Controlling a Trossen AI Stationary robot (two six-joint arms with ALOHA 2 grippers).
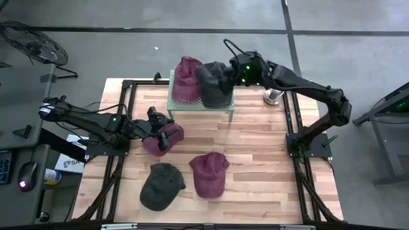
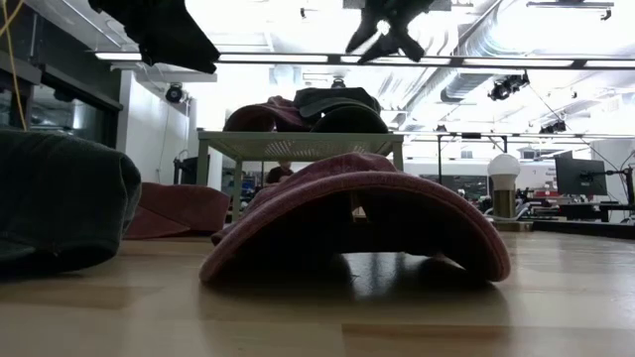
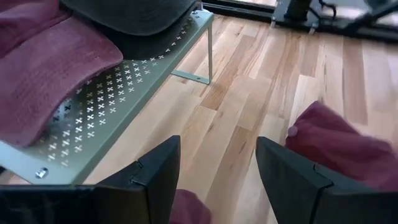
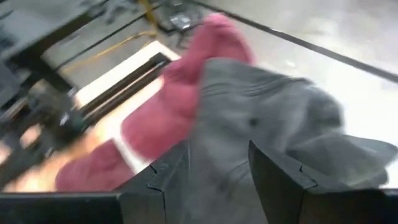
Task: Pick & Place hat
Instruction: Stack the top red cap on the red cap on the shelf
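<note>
A green perforated stand [image 1: 199, 105] at the table's far middle carries a maroon hat [image 1: 186, 78] and a dark grey hat [image 1: 214, 83]. My right gripper [image 4: 214, 177] is open and hovers above the grey hat [image 4: 261, 124]; in the low view it [image 2: 392, 30] is clear of the hats. My left gripper [image 3: 217, 180] is open above a maroon hat [image 1: 167, 137] lying left of centre on the table, and in the low view it [image 2: 164, 35] hangs well above that hat [image 2: 179, 208]. Another maroon hat [image 1: 209, 174] and a dark grey hat [image 1: 161, 185] lie near the table's near edge.
A small metal object with a white top [image 1: 273, 96] stands right of the stand. Black frame rails [image 1: 294, 128] run along the table's left and right sides. Bare wood [image 1: 255, 140] lies between the stand and the near hats.
</note>
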